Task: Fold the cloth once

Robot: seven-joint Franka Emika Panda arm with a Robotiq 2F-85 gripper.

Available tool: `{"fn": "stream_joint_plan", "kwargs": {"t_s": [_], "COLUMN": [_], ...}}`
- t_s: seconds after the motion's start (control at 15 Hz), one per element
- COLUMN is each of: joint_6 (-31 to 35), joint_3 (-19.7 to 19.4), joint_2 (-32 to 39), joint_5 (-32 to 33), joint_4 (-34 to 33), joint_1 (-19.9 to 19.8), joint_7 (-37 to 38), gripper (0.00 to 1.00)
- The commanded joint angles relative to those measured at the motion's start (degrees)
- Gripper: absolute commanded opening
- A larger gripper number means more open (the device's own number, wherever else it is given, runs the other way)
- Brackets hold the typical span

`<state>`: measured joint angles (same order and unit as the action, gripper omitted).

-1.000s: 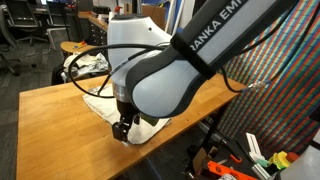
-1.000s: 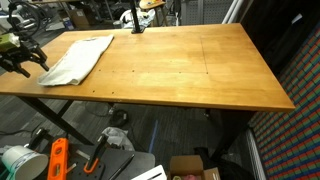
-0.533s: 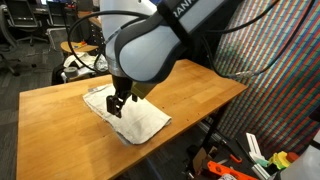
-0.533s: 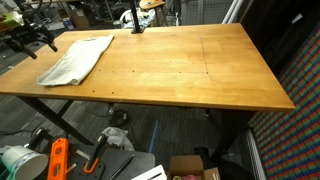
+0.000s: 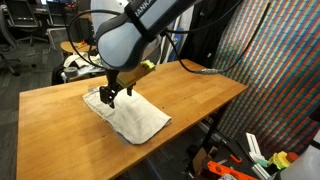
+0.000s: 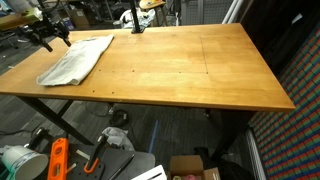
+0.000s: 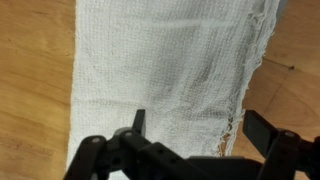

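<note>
A white woven cloth point(image 5: 128, 116) lies flat on the wooden table point(image 5: 190, 95). It also shows near the table's far left end in an exterior view point(image 6: 76, 60) and fills the middle of the wrist view point(image 7: 165, 70), with a frayed right edge. My gripper point(image 5: 108, 95) hovers just above the cloth's far end, fingers pointing down. In an exterior view it is at the top left point(image 6: 55, 38). In the wrist view the jaws point(image 7: 200, 130) are spread wide, straddling the cloth's frayed edge, with nothing between them.
The wooden table point(image 6: 170, 65) stretches wide beside the cloth. Chairs and clutter point(image 5: 75, 62) stand behind the table. Boxes, tools and an orange item point(image 6: 58, 158) lie in front of the table. A patterned screen point(image 5: 270, 90) stands at one side.
My gripper has moved from the cloth's near end to above its far end. The cloth lies unchanged. The jaws stay open.
</note>
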<state>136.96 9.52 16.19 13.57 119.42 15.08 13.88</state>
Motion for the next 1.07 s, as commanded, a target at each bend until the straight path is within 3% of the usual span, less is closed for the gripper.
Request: {"fn": "stream_joint_plan", "kwargs": {"t_s": [0.0,0.4,1.0], "joint_6": [-1.08,1.90,6.22], "joint_3": [-0.95,-2.89,-8.33], "joint_2": [6.60,13.23,19.35], "joint_5": [-2.39,-5.43,-4.37], "joint_4": [-7.55,-14.23,-21.22], "joint_1": [0.18,0.82,4.01], "joint_7": [0.36,3.05,12.18], "gripper": [1.00,1.00,1.00]}}
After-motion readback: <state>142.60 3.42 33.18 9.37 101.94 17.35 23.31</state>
